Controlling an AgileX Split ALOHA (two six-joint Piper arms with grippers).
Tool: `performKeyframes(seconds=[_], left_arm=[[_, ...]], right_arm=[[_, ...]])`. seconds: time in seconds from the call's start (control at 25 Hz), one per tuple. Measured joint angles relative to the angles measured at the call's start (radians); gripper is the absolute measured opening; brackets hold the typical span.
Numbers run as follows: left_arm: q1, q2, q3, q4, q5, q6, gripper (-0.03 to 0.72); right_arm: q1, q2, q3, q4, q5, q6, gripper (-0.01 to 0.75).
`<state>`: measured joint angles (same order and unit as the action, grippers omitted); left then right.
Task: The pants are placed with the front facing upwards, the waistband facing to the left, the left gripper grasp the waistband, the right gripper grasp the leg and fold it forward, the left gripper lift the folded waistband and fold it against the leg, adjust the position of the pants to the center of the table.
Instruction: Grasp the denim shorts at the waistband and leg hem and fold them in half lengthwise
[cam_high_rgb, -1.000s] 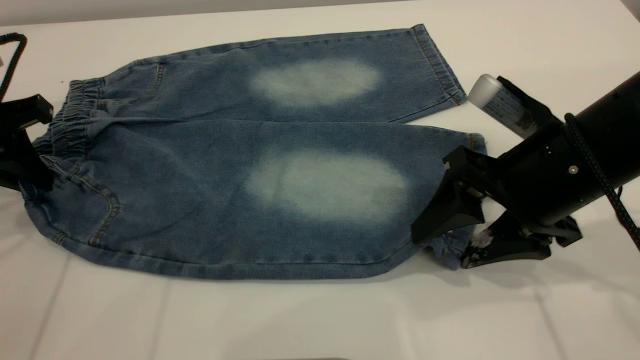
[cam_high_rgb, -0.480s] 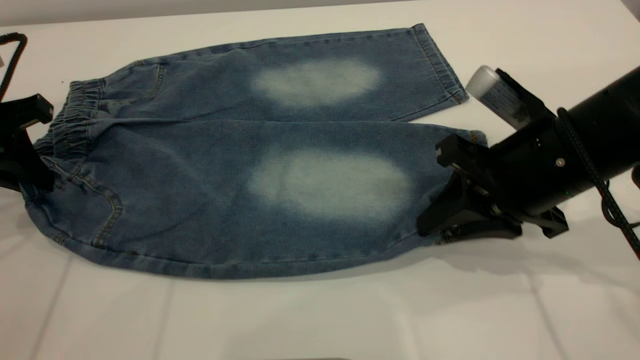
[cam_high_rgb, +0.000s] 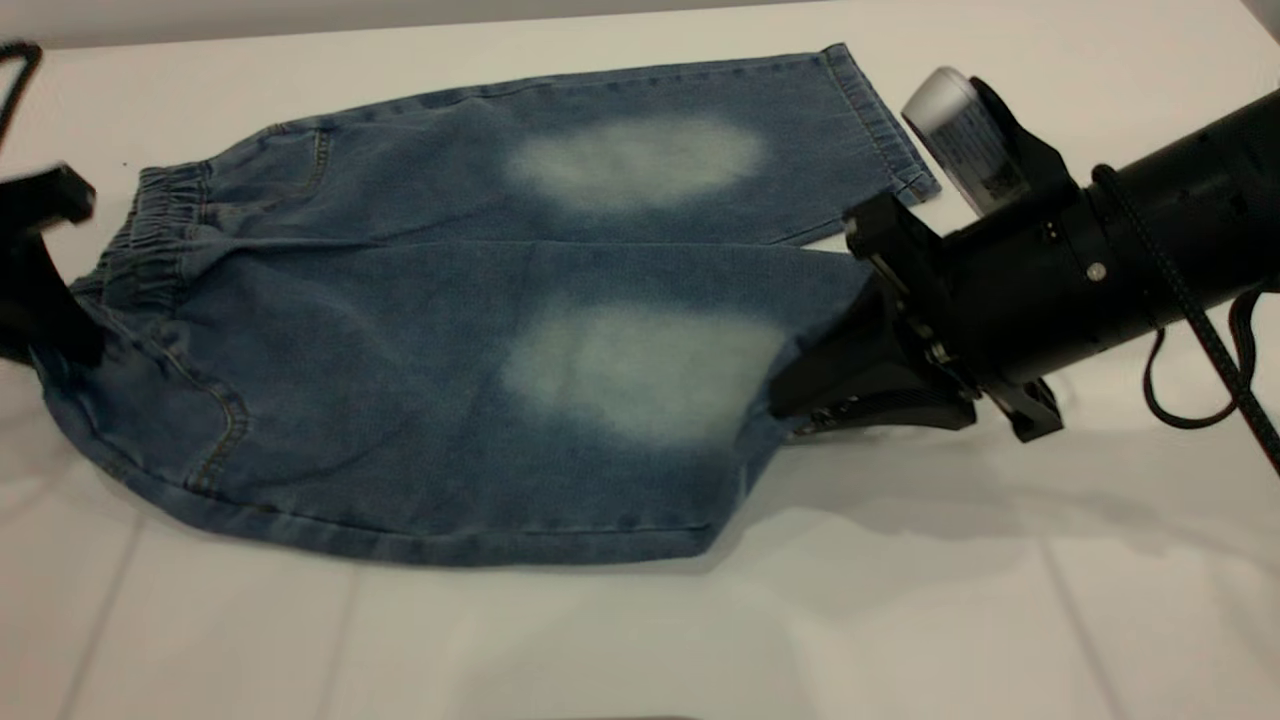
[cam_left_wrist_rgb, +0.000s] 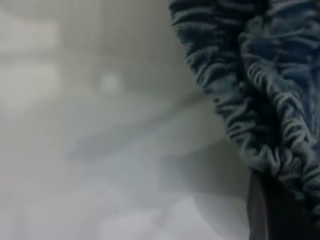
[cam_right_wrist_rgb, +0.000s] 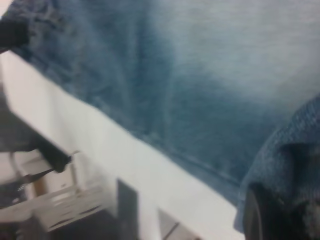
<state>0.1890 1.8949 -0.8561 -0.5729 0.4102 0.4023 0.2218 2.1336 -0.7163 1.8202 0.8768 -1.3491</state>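
Note:
The blue denim pants (cam_high_rgb: 400, 330) lie front up on the white table (cam_high_rgb: 600, 640), with the ruffled waistband (cam_high_rgb: 150, 240) at the left. My left gripper (cam_high_rgb: 62, 338) is at the waistband's near corner and shut on it; in the left wrist view the gathered waistband (cam_left_wrist_rgb: 260, 100) hangs against a black finger (cam_left_wrist_rgb: 280, 210). My right gripper (cam_high_rgb: 790, 408) is shut on the near leg's hem and holds it raised off the table, so the leg end bunches. In the right wrist view the denim (cam_right_wrist_rgb: 200, 75) wraps over a finger (cam_right_wrist_rgb: 270, 215). The far leg (cam_high_rgb: 640, 150) lies flat.
The table's far edge (cam_high_rgb: 300, 35) runs just behind the pants. Bare tabletop lies in front of the pants and to the right under the right arm (cam_high_rgb: 1150, 250). A black cable (cam_high_rgb: 1200, 340) loops below that arm.
My right gripper closed on the near leg's hem, lifted it and carried it leftward and away from the front edge. The left gripper rose slightly with the waistband corner.

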Motion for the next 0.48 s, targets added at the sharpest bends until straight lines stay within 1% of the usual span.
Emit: performKeyframes(seconds=[0.12, 0.2, 0.36, 0.48], left_arm=[[0.0, -0.053, 0.0, 0.001, 0.012, 0.001, 0.062], [0.0, -0.093, 0.0, 0.001, 0.017, 0.0, 0.062], [0.0, -0.153, 0.001, -0.015, 0.019, 0.0, 0.062], [0.0, -0.194, 0.002, -0.084, -0.01, 0.001, 0.062]], right_arm=[[0.0, 0.0, -0.023, -0.002, 0.074, 0.011, 0.03], [0.0, 0.0, -0.052, -0.002, 0.103, 0.04, 0.03], [-0.002, 0.0, -0.133, -0.005, 0.112, 0.119, 0.03], [-0.012, 0.003, -0.205, -0.01, 0.114, 0.182, 0.03]])
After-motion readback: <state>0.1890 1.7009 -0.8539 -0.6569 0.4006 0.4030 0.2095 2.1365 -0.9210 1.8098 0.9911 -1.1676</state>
